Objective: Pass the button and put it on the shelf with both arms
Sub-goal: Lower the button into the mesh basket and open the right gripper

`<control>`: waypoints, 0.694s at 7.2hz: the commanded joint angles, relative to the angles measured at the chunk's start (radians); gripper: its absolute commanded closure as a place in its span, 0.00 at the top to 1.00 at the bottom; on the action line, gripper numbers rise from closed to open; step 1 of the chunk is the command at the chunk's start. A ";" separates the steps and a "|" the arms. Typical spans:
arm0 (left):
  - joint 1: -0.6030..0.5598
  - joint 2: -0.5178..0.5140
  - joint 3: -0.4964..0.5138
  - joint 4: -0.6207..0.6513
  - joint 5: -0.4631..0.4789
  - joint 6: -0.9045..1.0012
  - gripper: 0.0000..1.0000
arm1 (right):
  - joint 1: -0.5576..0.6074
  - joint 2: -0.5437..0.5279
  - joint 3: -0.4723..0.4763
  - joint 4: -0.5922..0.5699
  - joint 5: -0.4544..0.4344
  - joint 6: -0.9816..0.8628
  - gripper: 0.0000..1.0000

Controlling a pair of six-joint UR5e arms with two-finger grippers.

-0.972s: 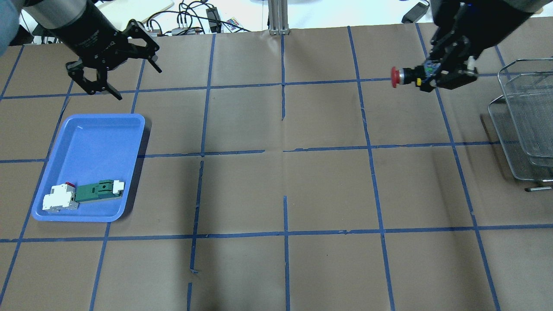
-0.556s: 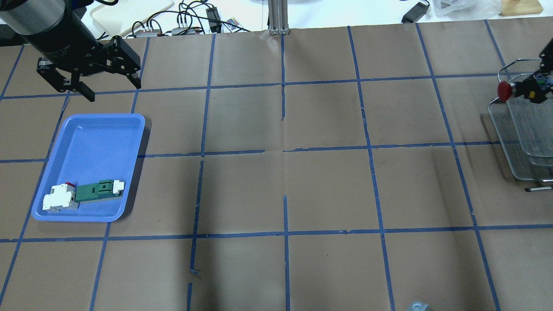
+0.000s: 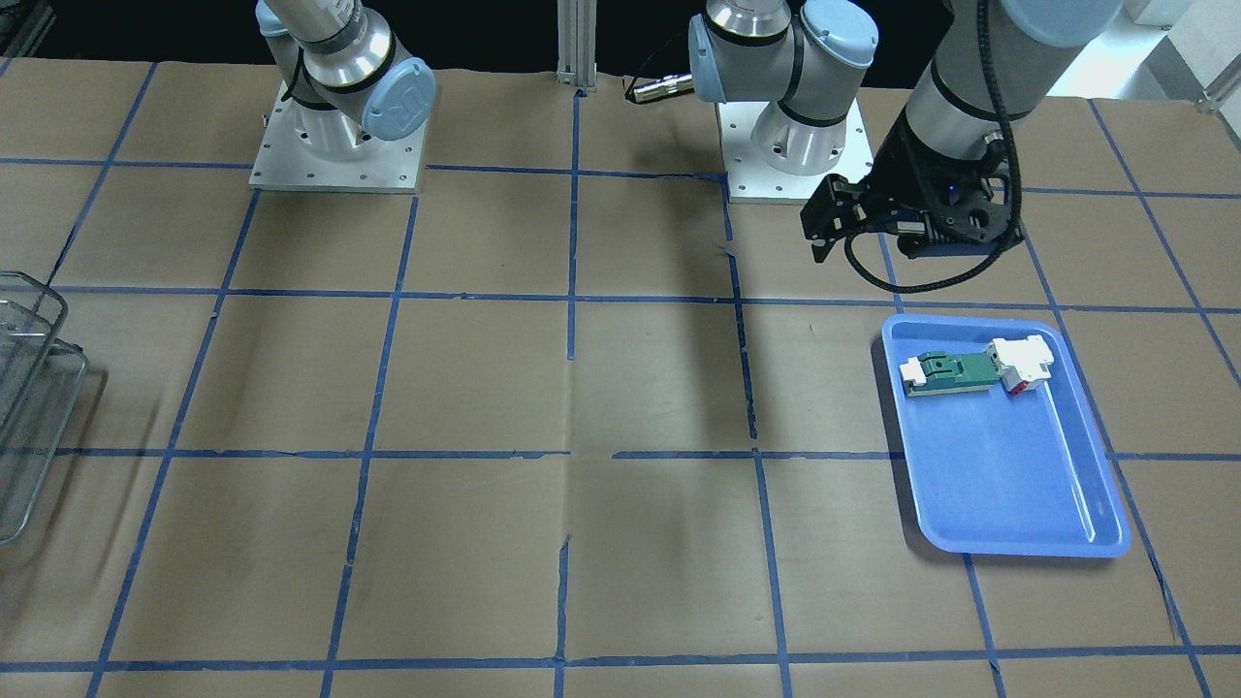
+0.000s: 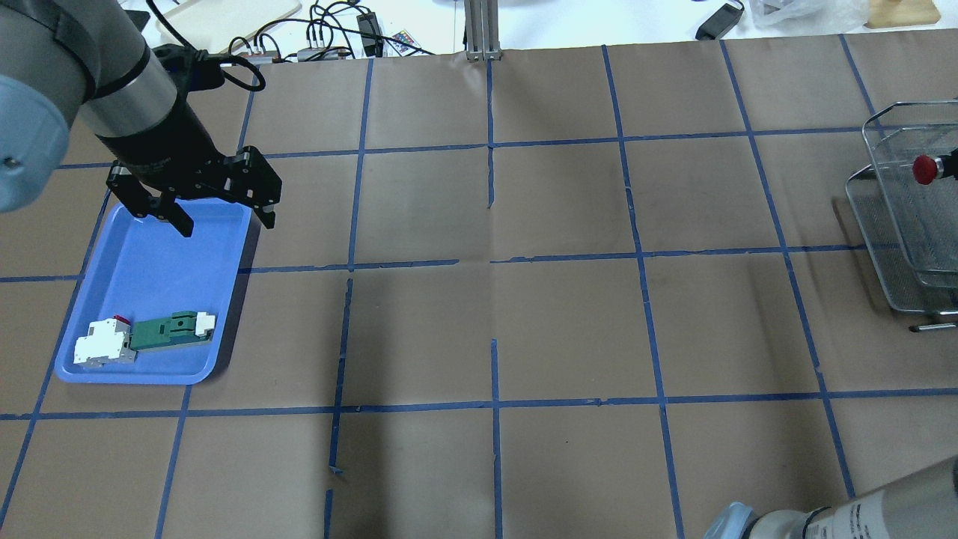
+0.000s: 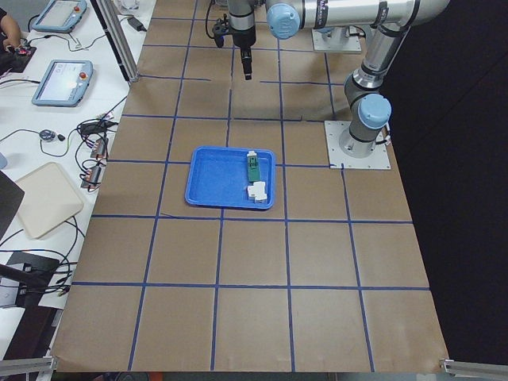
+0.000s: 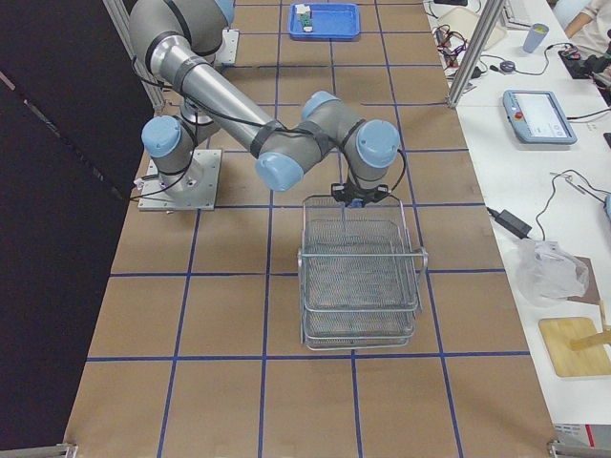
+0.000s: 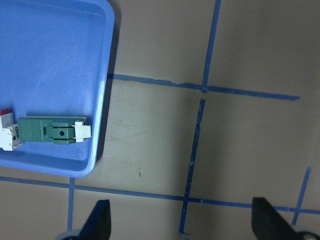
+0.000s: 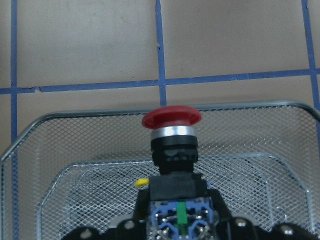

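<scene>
The button, with red cap (image 8: 171, 118) and black collar, is held level in my right gripper (image 8: 180, 227), which is shut on its blue-green back block. It hangs over the wire shelf (image 8: 75, 117). In the overhead view only the red cap (image 4: 926, 169) shows at the right edge, above the shelf (image 4: 898, 224). The right side view shows the right gripper (image 6: 353, 196) above the shelf (image 6: 361, 286). My left gripper (image 4: 223, 217) is open and empty above the table beside the blue tray (image 4: 165, 262).
The blue tray (image 3: 1008, 465) holds a green-and-white flat component (image 4: 171, 331) and a white block with a red bit (image 4: 101, 344). The left wrist view shows both in the tray's corner (image 7: 50, 60). Cables lie beyond the table's far edge (image 4: 337, 37).
My right gripper has carried the button rightwards from the table's right half to above the shelf. My open left gripper has moved down beside the tray.
</scene>
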State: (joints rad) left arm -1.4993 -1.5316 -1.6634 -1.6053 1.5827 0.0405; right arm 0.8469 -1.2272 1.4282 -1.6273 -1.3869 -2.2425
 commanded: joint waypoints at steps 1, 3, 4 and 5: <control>-0.004 0.025 0.007 0.005 0.003 0.078 1.00 | -0.014 0.041 -0.002 -0.020 0.002 0.030 0.33; -0.002 0.048 0.031 -0.001 0.008 0.079 1.00 | -0.038 0.041 -0.003 -0.020 0.008 0.031 0.85; -0.002 0.057 0.031 -0.007 0.005 0.079 1.00 | -0.042 0.041 -0.002 -0.020 0.005 0.037 1.00; -0.002 0.059 0.030 -0.010 0.005 0.078 1.00 | -0.042 0.023 -0.003 -0.008 0.003 0.078 1.00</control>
State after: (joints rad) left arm -1.5019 -1.4787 -1.6343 -1.6104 1.5884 0.1188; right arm 0.8086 -1.1901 1.4260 -1.6448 -1.3822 -2.1987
